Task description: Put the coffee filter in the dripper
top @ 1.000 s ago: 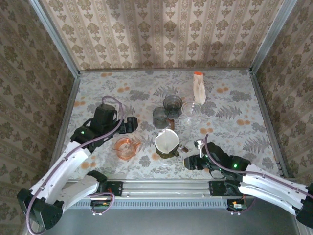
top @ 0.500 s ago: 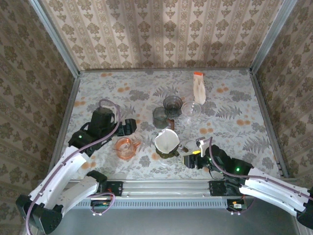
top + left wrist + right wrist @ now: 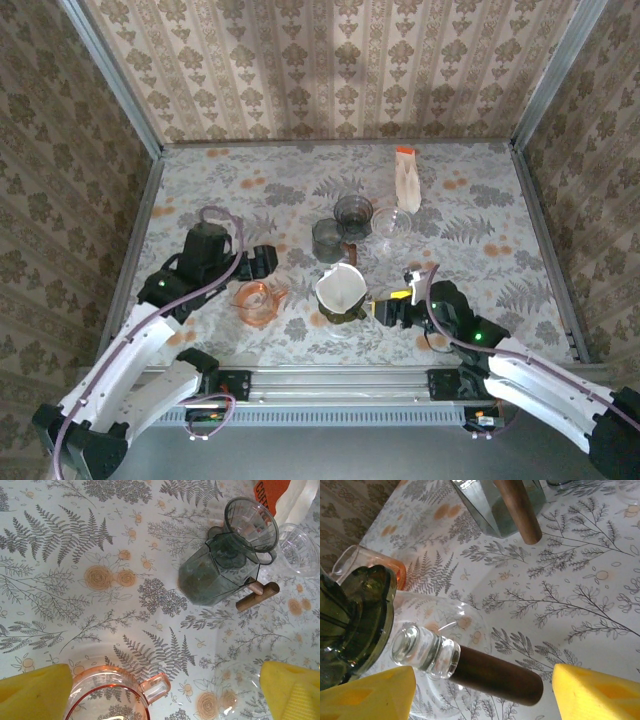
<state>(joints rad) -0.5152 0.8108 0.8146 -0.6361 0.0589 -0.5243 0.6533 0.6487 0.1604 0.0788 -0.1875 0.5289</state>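
White cone filter (image 3: pixel 341 286) sits in the green glass dripper (image 3: pixel 350 615), centre frame; left gripper (image 3: pixel 263 261) and right gripper (image 3: pixel 391 310) both gape open

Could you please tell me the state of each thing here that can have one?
coffee filter, open, seated in the green dripper
pink glass cup, upright, empty
left claw, open, empty
right claw, open, astride the wooden handle

A staged robot booth: wallpapered panels (image 3: pixel 330 70), metal frame (image 3: pixel 555 72), floral tabletop (image 3: pixel 480 210)
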